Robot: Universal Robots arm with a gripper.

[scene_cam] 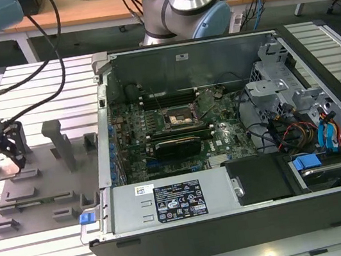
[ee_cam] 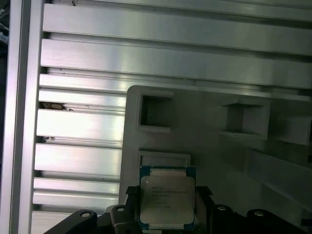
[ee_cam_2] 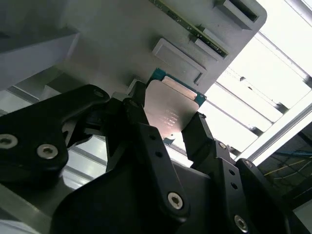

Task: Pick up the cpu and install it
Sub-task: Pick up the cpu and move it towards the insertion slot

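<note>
Right, we are watching the gripper holding the cpu.
We are seeing its black fingers pressing against two opposite sides of the chip, at the grey tray's edge on the exterior view's left, well apart from the open computer case. We cannot tell whether it is touching the tray.

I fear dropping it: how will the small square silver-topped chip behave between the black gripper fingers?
The thin square chip with a pale metal top looks rigid and probably light. Its smooth edges, pinched by the black gripper, may slip. Flat, so it should not roll.
</note>
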